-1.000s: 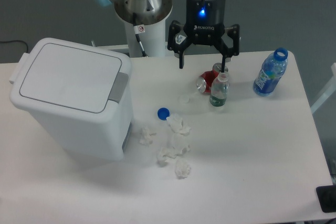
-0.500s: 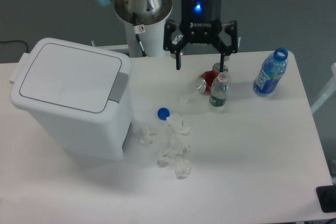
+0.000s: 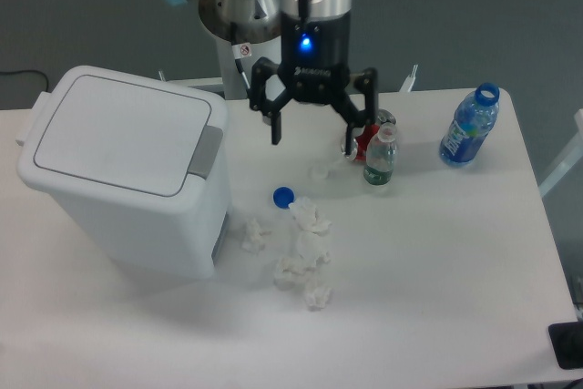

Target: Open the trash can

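The trash can point(image 3: 118, 175) is white with a grey tab point(image 3: 206, 151) on its lid. The counter point(image 3: 437, 261) is white too, and so are the crumpled tissues point(image 3: 301, 252). A loose cap point(image 3: 283, 196) is blue. One bottle point(image 3: 469, 127) is blue; another point(image 3: 380, 158) is clear with a greenish label. The can point(image 3: 362, 145) looks red, though partly hidden. The gripper point(image 3: 314, 134) is black with a blue light

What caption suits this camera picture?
Open tool hovers above the table, right of the closed white trash can.
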Robot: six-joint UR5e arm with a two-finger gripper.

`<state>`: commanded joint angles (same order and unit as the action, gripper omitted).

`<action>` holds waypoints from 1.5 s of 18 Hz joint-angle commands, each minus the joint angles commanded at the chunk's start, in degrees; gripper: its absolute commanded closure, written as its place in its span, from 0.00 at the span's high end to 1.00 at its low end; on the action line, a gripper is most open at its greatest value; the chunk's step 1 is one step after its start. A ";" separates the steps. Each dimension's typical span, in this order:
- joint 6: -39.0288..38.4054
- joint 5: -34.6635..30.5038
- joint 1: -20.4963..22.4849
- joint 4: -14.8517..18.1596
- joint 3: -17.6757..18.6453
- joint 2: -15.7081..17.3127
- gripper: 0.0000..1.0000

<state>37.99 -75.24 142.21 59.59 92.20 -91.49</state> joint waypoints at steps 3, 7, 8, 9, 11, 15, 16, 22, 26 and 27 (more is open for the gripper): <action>-3.18 1.94 0.00 0.00 0.00 0.00 1.00; -3.45 3.43 0.00 0.00 0.96 0.00 1.00; -3.45 3.96 0.00 0.00 1.23 0.00 1.00; -3.45 4.49 -0.09 0.00 1.32 -0.26 1.00; -3.36 5.28 -0.09 0.00 1.06 -0.35 1.00; -3.53 5.28 -1.14 0.09 1.32 -0.26 1.00; -3.53 5.28 -1.23 0.09 1.41 -0.35 1.00; -4.06 5.28 -2.02 0.18 1.76 -0.44 1.00; -4.06 5.37 -2.20 0.18 1.85 -0.44 1.00; -4.06 5.37 -2.37 0.18 1.85 -0.44 1.00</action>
<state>33.93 -69.87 139.84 59.77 94.04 -91.93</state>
